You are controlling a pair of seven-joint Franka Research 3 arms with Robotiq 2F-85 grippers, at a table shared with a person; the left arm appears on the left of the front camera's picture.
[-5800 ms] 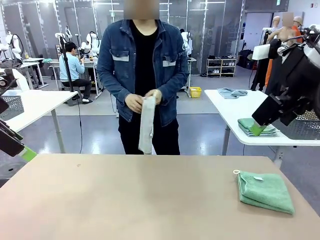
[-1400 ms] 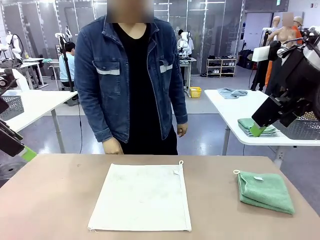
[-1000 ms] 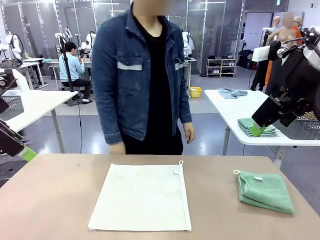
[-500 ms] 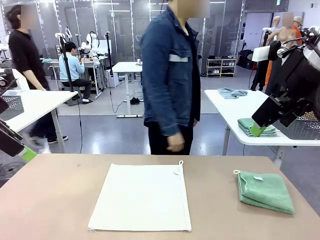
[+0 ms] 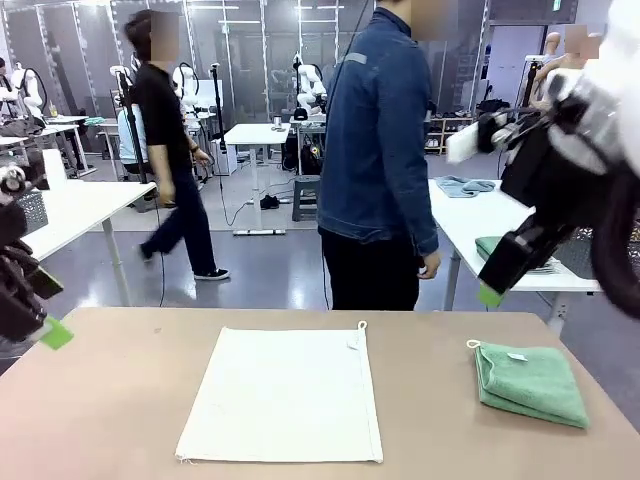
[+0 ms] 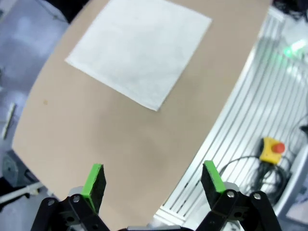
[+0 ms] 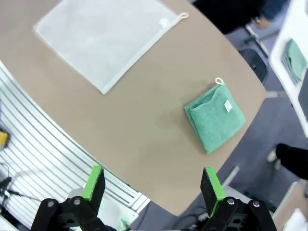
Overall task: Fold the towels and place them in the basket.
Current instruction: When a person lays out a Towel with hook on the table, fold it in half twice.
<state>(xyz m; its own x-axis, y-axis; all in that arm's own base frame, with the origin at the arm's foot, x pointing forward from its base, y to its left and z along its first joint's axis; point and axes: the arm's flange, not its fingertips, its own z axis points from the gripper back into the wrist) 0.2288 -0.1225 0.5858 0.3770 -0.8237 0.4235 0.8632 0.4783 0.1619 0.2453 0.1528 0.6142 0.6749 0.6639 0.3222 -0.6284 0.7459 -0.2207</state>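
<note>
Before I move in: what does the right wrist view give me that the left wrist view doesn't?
Right wrist's own: the folded green towel, with a loop at one corner. Left wrist's own: a yellow box with a red button, off the table. Shared: the cream towel, spread flat on the table.
</note>
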